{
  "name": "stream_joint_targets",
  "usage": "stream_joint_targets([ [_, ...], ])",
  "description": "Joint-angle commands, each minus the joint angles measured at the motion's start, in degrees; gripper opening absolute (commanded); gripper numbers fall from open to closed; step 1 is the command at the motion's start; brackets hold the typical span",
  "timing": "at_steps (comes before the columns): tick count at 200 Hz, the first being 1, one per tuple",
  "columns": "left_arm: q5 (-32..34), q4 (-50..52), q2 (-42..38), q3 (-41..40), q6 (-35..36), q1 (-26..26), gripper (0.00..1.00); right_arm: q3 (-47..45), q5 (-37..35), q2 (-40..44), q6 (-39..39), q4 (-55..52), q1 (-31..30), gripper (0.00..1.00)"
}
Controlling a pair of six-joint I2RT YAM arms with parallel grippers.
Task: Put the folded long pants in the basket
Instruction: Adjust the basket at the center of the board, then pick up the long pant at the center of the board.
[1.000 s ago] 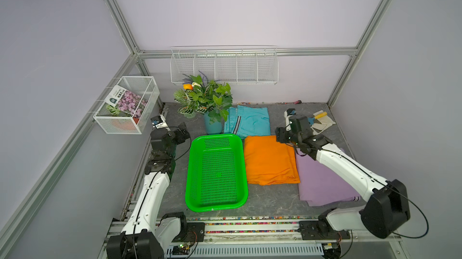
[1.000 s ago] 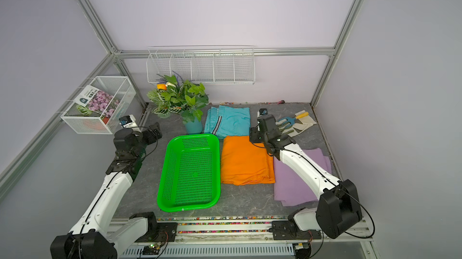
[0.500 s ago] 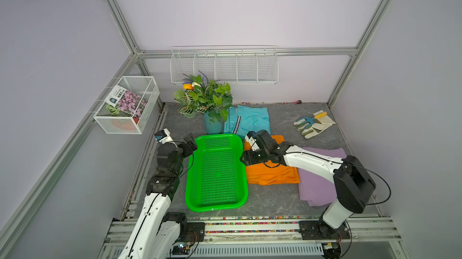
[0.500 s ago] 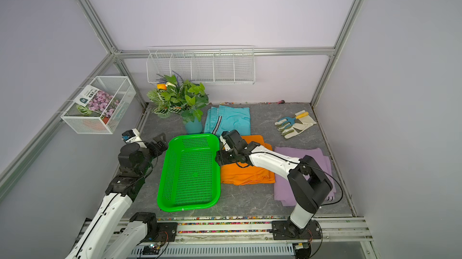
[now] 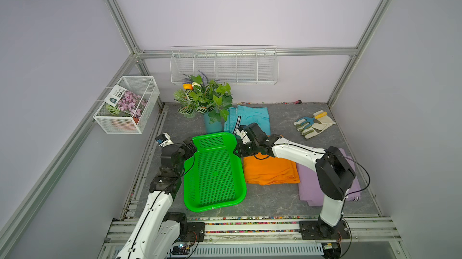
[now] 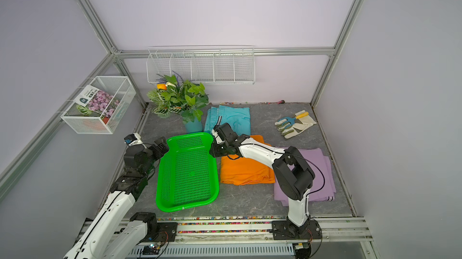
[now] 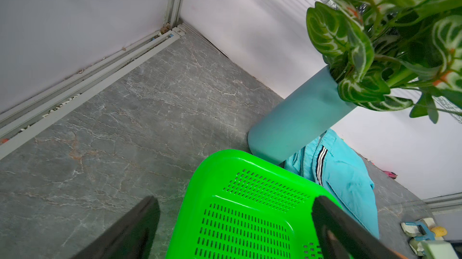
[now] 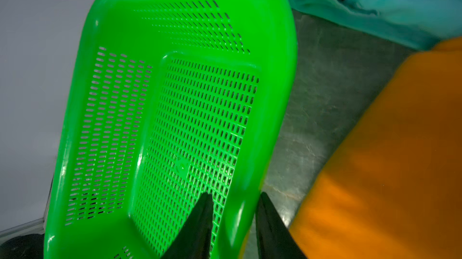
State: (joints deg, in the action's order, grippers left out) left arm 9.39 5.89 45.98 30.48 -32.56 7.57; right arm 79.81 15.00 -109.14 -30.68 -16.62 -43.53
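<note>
Right gripper (image 8: 235, 195) sits astride the right rim of the green basket (image 5: 215, 206), near its far corner. In the wrist view one black finger (image 8: 200, 222) is inside over the mesh and the other is outside over the grey floor (image 5: 272, 202). They are drawn in narrow, with the rim filling the gap. Whether they actually pinch the plastic I can't tell from here. Across from it, the left gripper (image 7: 235, 197) is spread wide at the basket's far left corner, one finger over bare floor and the other above the perforated wall, closed on nothing.

All three folded pants lie outside the basket, on the floor. The orange pants (image 5: 270, 172) are just beside its right side, their far end under the right arm. The teal pants (image 5: 255, 117), with a striped side seam, lie behind them towards the back wall, next to the potted plant (image 5: 205, 97). The lavender pants (image 5: 308, 190) lie edge to edge with the orange pair on the right, with the arm's elbow above them.

Pale work gloves (image 5: 315, 126) and a small blue garden fork (image 5: 308, 120) lie by the far right corner. A white wire box (image 5: 127, 105) hangs on the left wall and a long wire rack (image 5: 225, 65) on the back wall.
</note>
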Motion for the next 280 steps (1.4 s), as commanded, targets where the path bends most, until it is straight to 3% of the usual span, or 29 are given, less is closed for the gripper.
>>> stream_joint_targets([
  [1, 0.21, -1.07, -0.09, 1.02, -0.73, 0.10, 1.00, 4.99, 0.89, -3.68, 2.33, -1.58, -0.34, 0.23],
  [85, -4.20, -0.18, 0.56, 1.53, -0.82, 0.21, 1.00, 21.61, 5.84, -15.84, 0.21, -0.48, -1.11, 0.25],
  [117, -7.82, -0.19, 1.98, 2.93, -2.02, 0.23, 1.00, 20.79, 6.00, -16.18, 0.08, -0.14, -2.60, 0.26],
  [163, -15.49, 0.36, 5.17, 9.01, -2.37, 0.72, 0.98, 15.80, 2.67, -11.08, -0.76, 2.62, -0.29, 0.41],
  [186, -17.82, 2.63, 8.70, 14.52, -1.14, 4.56, 0.98, 13.91, 3.42, -7.88, -1.25, 1.58, 3.89, 0.47],
  [231, -20.07, 0.77, 18.57, 21.91, -1.92, 19.55, 0.98, 3.19, -0.39, 3.78, 1.47, -2.32, 13.15, 0.56],
  [254, -20.33, 0.39, 22.39, 23.82, -3.30, 22.08, 0.98, -1.64, -0.22, 7.20, 3.46, -2.99, 15.38, 0.57],
  [280, -20.91, -0.50, 26.12, 26.30, -3.35, 25.11, 0.98, -4.40, -6.67, 9.99, 6.91, -10.53, 15.77, 0.57],
])
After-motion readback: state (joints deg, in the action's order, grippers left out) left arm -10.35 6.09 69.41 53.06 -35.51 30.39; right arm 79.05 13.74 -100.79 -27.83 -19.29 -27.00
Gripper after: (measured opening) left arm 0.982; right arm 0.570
